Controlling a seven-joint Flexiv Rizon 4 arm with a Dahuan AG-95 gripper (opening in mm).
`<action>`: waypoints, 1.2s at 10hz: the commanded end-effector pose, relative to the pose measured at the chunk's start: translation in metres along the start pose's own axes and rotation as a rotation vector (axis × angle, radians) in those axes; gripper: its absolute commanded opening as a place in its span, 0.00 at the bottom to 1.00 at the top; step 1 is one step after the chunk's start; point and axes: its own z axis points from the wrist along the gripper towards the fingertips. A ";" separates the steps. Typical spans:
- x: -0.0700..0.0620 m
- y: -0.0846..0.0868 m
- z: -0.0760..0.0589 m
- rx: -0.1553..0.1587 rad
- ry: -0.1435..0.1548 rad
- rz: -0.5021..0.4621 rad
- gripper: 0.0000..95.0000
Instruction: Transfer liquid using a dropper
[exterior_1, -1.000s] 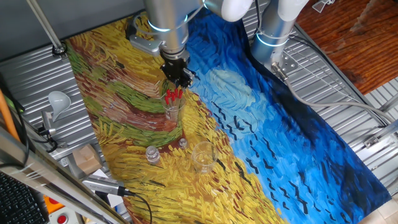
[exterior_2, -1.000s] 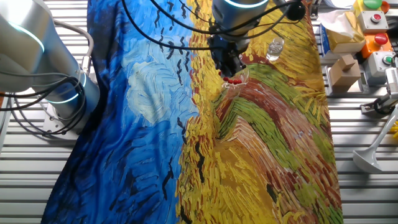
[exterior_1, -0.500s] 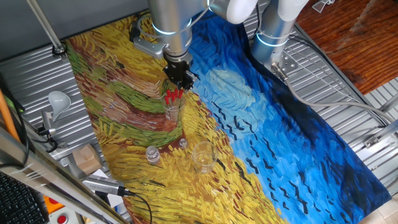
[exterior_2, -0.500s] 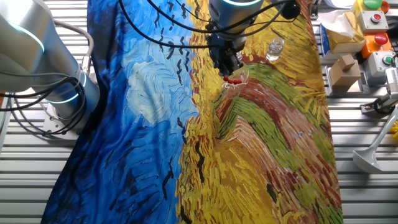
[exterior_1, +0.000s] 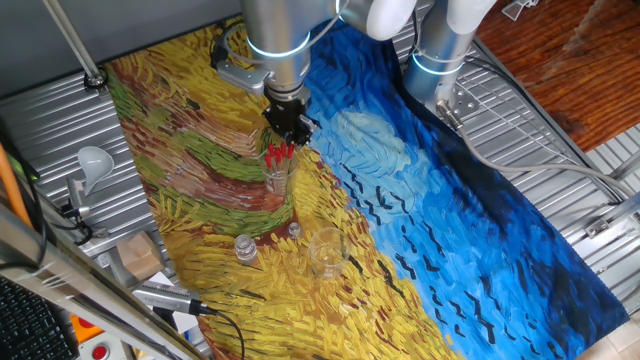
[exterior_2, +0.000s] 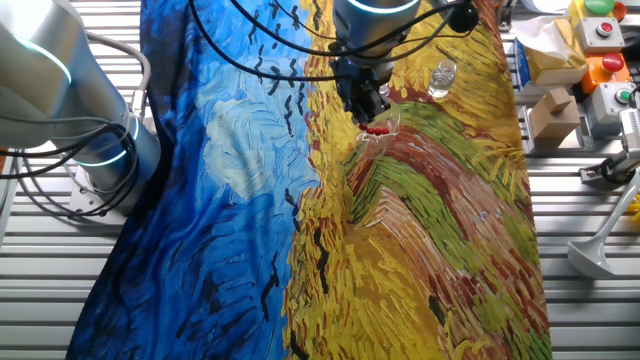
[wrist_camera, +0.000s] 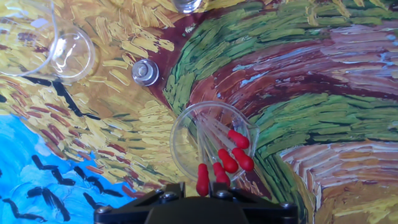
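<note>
A clear glass stands on the painted cloth and holds several droppers with red bulbs. My gripper hangs straight above this glass. In the hand view one dropper stands with its red bulb up below my fingertips, in the glass with the others. The fingers sit slightly open above it, not holding the bulb. Its thin stem is still down inside the glass. In the fixed views the bulbs show just under the fingertips.
An empty clear beaker and a small capped vial stand nearby on the cloth. A white scoop, a cardboard box and cables lie off the cloth's edge.
The arm has shifted only slightly over the glass. The droppers, the beaker and the vial stay where they were.
</note>
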 end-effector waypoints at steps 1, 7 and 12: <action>-0.001 -0.001 0.000 0.000 0.000 -0.004 0.20; -0.002 -0.003 0.002 0.001 -0.009 -0.016 0.20; -0.006 -0.006 0.005 -0.002 -0.012 -0.019 0.20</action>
